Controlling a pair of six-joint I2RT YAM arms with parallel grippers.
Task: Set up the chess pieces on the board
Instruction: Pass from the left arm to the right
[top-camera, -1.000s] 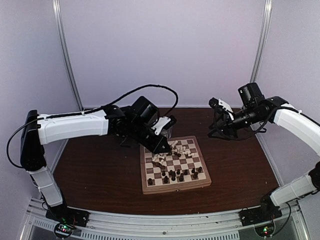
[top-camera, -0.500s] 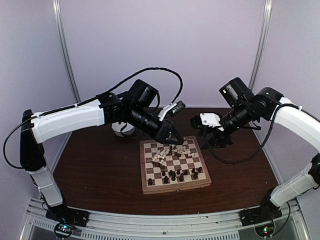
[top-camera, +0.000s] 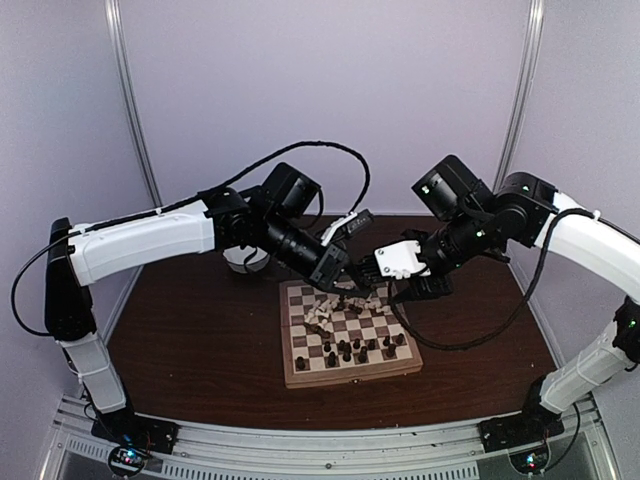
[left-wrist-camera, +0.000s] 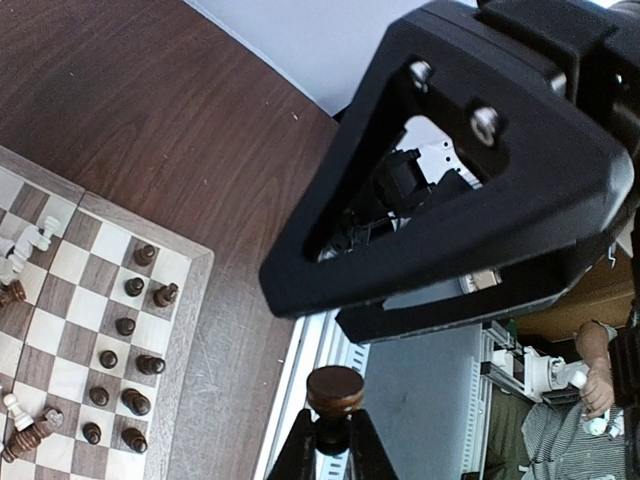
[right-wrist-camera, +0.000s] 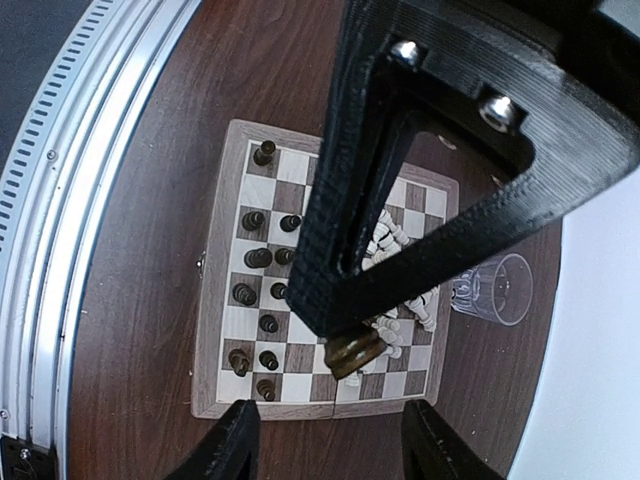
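Centrally, the board (top-camera: 350, 379) lies on the desk (top-camera: 200, 340). Dark chess pieces (right-wrist-camera: 255, 258) stand along its near rows, and cream chess pieces (right-wrist-camera: 405, 240) lie heaped on the far half. My left hand (left-wrist-camera: 333, 435), nearly closed, pinches one dark brown piece (left-wrist-camera: 335, 390) in the air above the board. My right hand (right-wrist-camera: 330, 440) hovers close beside it, jaws about half apart and holding nothing. A clear cup (right-wrist-camera: 497, 290) stands just past the board's far edge.

The left pincer (top-camera: 345, 283), pinching a dark piece (right-wrist-camera: 352, 352), and the spread right pincer (right-wrist-camera: 332, 405) are crowding together over the board's (top-camera: 350, 378) far edge. Tumbled cream pieces (top-camera: 335, 312) are blocking the far squares. Standing dark pieces (top-camera: 345, 350) are filling the near rows. The worktop (top-camera: 190, 340) is lying open on both sides.
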